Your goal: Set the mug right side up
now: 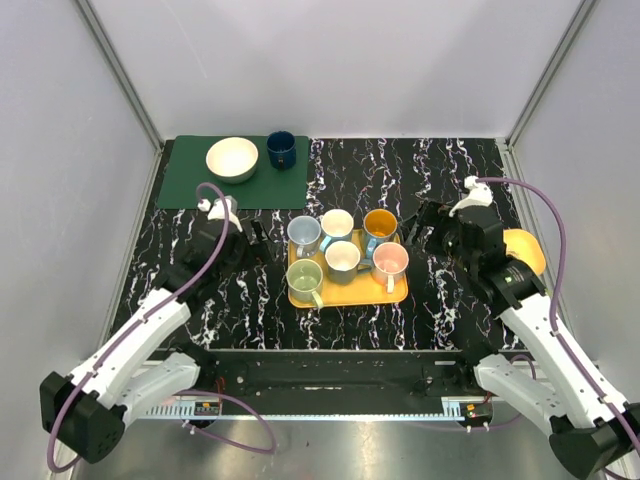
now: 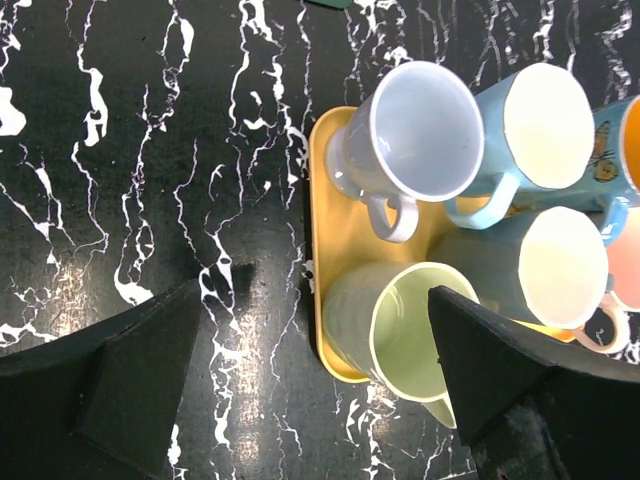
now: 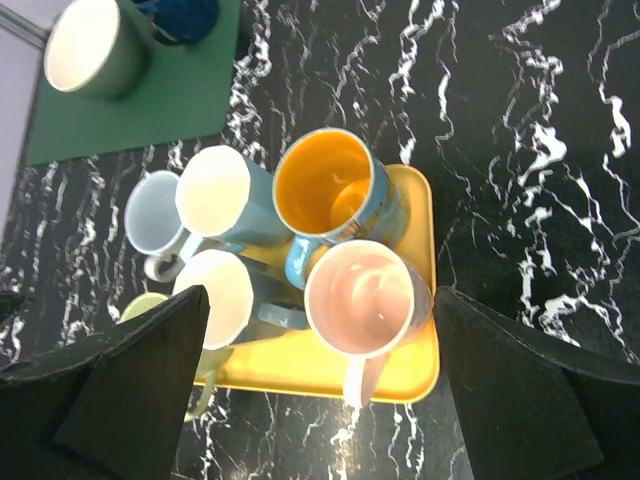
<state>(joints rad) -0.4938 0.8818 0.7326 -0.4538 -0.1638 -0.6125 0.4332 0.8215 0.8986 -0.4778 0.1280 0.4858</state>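
A dark blue mug (image 1: 281, 150) stands on the green mat (image 1: 190, 185) at the back left; I cannot tell which way up it is. Its edge shows as the blue mug (image 3: 183, 15) at the top of the right wrist view. Several mugs stand mouth-up on a yellow tray (image 1: 345, 293) in the middle. My left gripper (image 1: 252, 236) hovers open just left of the tray, with bare table between its fingers (image 2: 140, 370). The pale green mug (image 2: 400, 330) sits partly behind its right finger. My right gripper (image 1: 425, 226) hangs open to the right of the tray, above the pink mug (image 3: 365, 298).
A cream bowl (image 1: 232, 158) shares the green mat with the blue mug. An orange plate (image 1: 530, 248) lies at the right edge, partly under the right arm. Grey walls close in the black marbled table (image 1: 420, 170) on three sides.
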